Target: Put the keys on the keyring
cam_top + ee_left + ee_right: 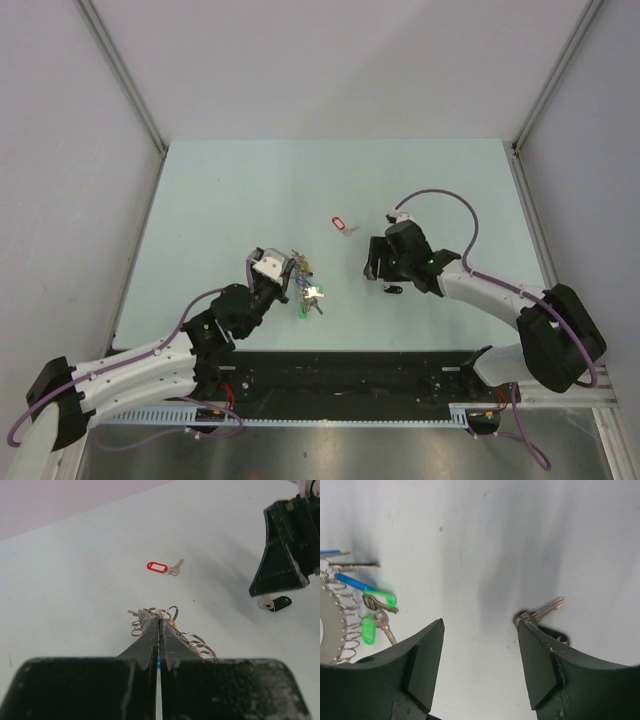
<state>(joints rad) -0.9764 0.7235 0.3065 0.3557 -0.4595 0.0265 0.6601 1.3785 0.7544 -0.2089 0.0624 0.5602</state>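
Here the pale green table (220, 200) carries two loose keys. The red-tagged key (341, 224) lies alone toward the far middle, well apart from both arms, with nothing over it; the left wrist view shows its tag (157, 567) flat, the silver blade pointing right. The black-tagged key (393, 288) lies just beside the right gripper (383, 275). In the right wrist view its blade (545, 609) pokes out past the right-hand finger (540, 660), which covers most of the black tag.

The keyring (303, 285) hangs above the table near its centre, toward the front, between the two arms. It is a bunch of wire loops (170, 612) with green tags (382, 599), a blue tag (352, 582) and small keys dangling in the air.

The left arm reaches in from the front left, forearm low, wrist angled toward the centre. The left gripper (159, 622) is clenched, its fingers pressed together on the keyring's wire.

The right arm bends in from the right edge, elbow raised, its wrist tipped downward over the table. The right gripper (480, 630) stands released, jaws wide apart with bare table between them, grasping nothing.
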